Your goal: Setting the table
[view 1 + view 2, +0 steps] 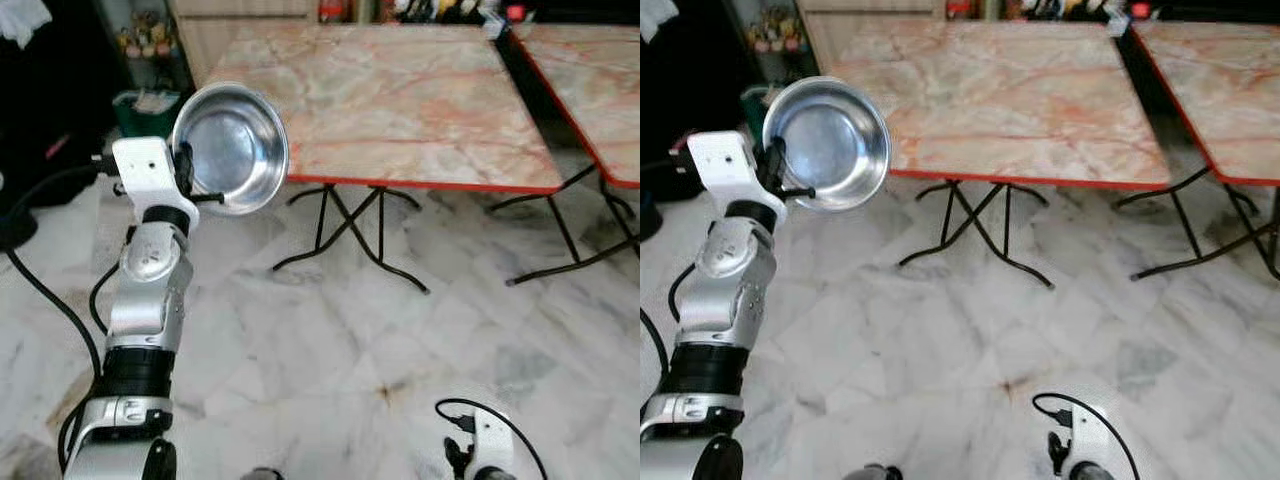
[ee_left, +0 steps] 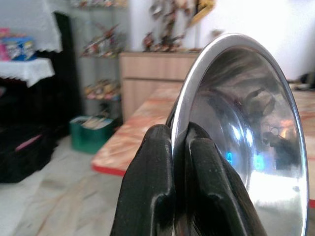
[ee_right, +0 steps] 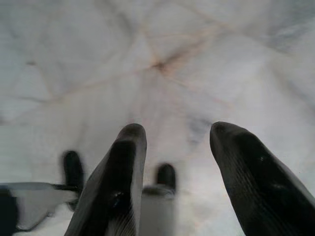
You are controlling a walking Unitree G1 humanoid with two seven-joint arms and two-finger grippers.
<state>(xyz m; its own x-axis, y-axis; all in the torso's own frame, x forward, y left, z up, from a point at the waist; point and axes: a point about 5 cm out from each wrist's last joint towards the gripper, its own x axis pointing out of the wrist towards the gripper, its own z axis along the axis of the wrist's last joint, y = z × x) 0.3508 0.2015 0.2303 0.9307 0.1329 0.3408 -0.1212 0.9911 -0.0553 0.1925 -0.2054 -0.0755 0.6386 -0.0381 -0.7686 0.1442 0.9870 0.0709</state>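
Gripping the rim of a steel bowl (image 1: 232, 147), the left tool (image 2: 179, 147) is holding it tilted on edge in the air, just off the near corner of the marble-patterned surface (image 1: 400, 100). The right tool (image 3: 177, 162) is hanging low over the marble floor (image 1: 330, 340), fingers spread apart.

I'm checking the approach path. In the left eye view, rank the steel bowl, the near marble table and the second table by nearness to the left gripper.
1. Steel bowl: clamped by its rim in the left gripper.
2. Near marble table: just right, ahead.
3. Second table: far right.
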